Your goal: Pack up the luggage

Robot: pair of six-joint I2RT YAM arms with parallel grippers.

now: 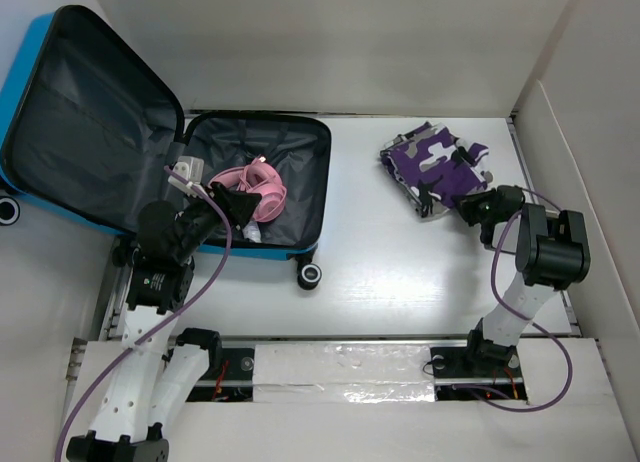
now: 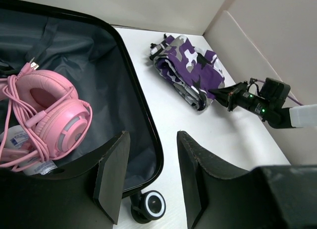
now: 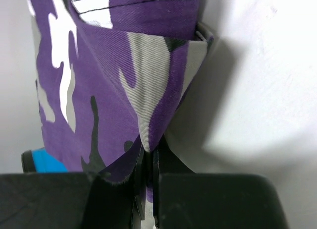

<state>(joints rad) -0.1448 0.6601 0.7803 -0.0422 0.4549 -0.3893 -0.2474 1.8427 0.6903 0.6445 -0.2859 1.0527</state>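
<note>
- Now the right pincer (image 3: 152, 162) is clenched on a fold of the purple camo garment (image 1: 432, 160), upper right on the bench (image 1: 370, 252).
- Left pincer (image 2: 152, 140) hangs released, nothing between its jaws, above the open luggage (image 1: 295, 154).
- Luggage lies open at upper left, lid spread wide, pink headphones (image 2: 54, 115) on the grey lining.

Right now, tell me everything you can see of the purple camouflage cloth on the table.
The purple camouflage cloth is a folded woven garment patterned in purple, grey, white and black. It lies as a loose stack on the white table, right of the open luggage and apart from it. The right gripper is shut on its near corner, pinching a fold.
</note>
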